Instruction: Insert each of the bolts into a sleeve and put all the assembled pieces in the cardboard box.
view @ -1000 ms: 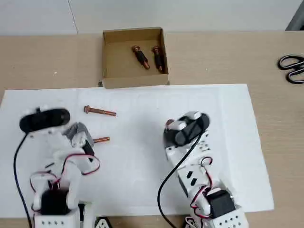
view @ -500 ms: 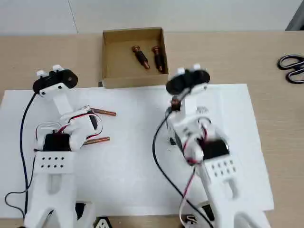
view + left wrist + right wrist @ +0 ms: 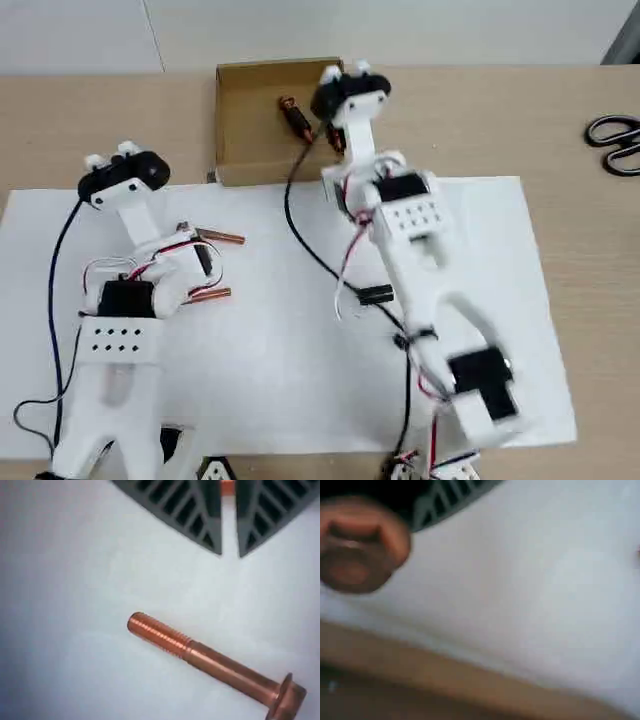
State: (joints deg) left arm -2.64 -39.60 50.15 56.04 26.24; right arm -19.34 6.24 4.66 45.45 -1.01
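**A:** What's the layout, big things first?

**B:** The tabletop [image 3: 560, 100] carries a white sheet [image 3: 280, 350]. The right arm [image 3: 415, 215] lies stretched across the sheet to the cardboard box [image 3: 250, 135] at its far edge, and the left arm [image 3: 120, 340] stands over the sheet's left part. An assembled piece [image 3: 296, 118] lies in the box. Well apart from the box, a far bolt [image 3: 218, 237] and a near bolt [image 3: 212, 294] lie bare on the sheet, with the left pincer [image 3: 230, 554] hanging close by them.

**A:** And the pincers?

**B:** The right pincer [image 3: 395, 510] looks clenched on a copper piece [image 3: 357, 545] held close to its camera. The left one's jaws stand almost together, and I judge they are grasping nothing.

**A:** What could go wrong?

**B:** If the right pincer lets go too soon, the piece lands on the tabletop or clips the box wall. Beyond the piece, the right wrist view has sheet and bare wood, not box floor. The arm could also shove the light box. And if the left pincer goes down without opening, it would roll a bolt away.

**A:** What's unclear?

**B:** The right arm covers the box's right side, with a half-hidden piece [image 3: 336, 140] under it. The held piece is a blur, so I can't say whether it is a bolt alone or sleeved. The copper sliver in the left jaws' gap may be a bolt lying beyond them.
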